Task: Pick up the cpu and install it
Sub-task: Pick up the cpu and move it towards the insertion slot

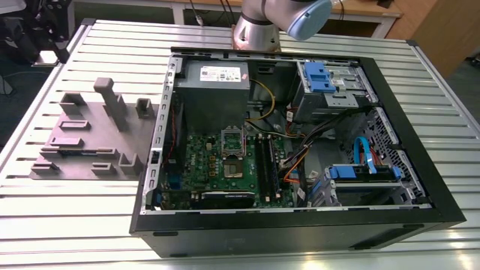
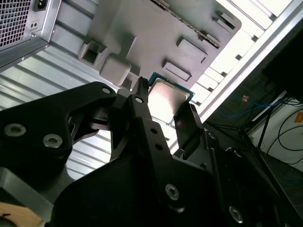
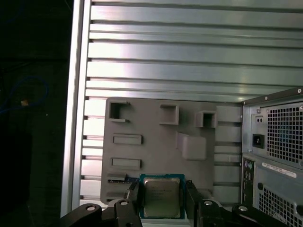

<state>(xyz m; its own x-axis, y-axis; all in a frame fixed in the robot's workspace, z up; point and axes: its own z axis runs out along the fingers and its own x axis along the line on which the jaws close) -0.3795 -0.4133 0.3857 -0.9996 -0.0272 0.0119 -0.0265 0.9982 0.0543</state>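
- Exterior view: PC case (image 1: 300, 218) lies open on desk (image 1: 90, 225); motherboard socket (image 1: 235, 169) looks bare, prob. left free for install.
- Second wrist view: your hand (image 2: 165, 97) pinches cpu (image 2: 166, 101) by opposite edges, sparing contacts.
- First wrist view: cpu (image 3: 162, 197) held over grey fixture plate (image 3: 156, 142).

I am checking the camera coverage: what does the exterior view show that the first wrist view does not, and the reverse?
Exterior view: the motherboard and its socket inside the case. First wrist view: the cpu held in the pincer, and the case's rear panel. Both: the grey fixture, the slatted table and the case.
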